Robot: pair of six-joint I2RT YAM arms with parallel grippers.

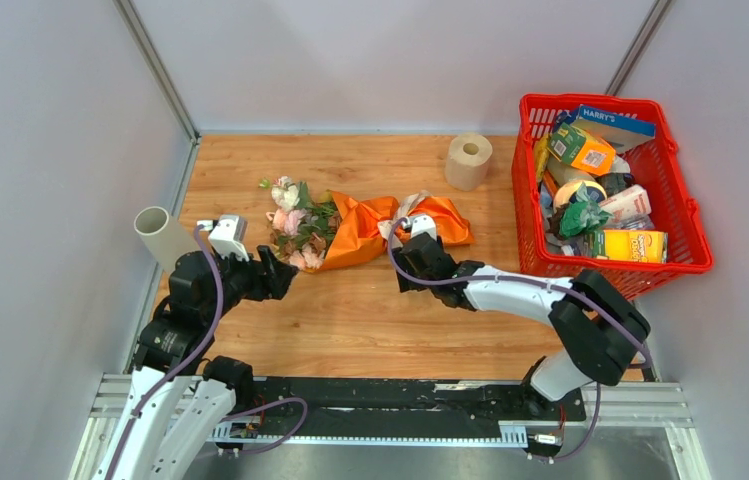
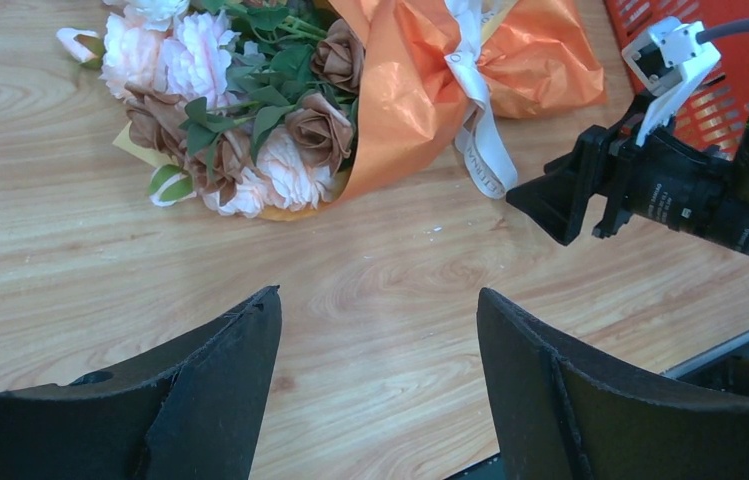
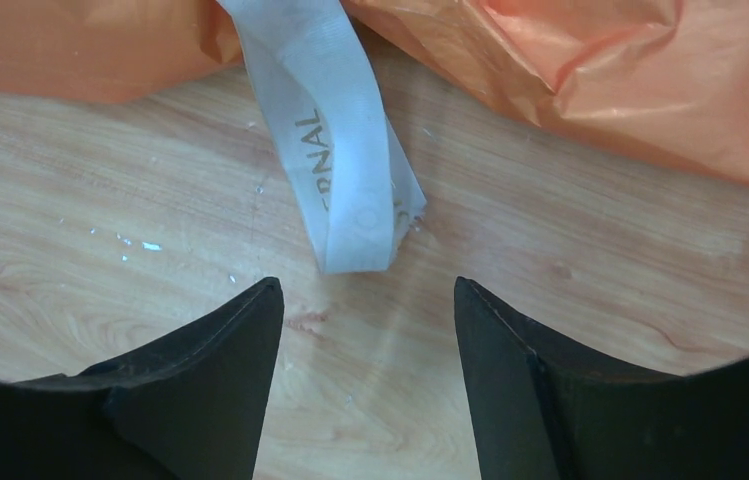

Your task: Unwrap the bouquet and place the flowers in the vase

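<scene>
Bench (image 1: 350, 335), seen from above: the bouquet (image 1: 350, 222) lies crosswise at centre, barring your straight path toward 12 o'clock. Bare wood stays free from centre down to 6 o'clock, between the two arms. The red basket (image 1: 698, 262) fills the 3 o'clock edge, and the paper roll (image 1: 468, 160) stands at 1 o'clock, apart from the wrap. The vase (image 1: 160, 236) hugs the left wall (image 1: 50, 200) at 9 o'clock, just beside your left arm. A ribbon (image 3: 345, 180) end lies just ahead of the right gripper's (image 3: 365, 290) spread fingers.
</scene>
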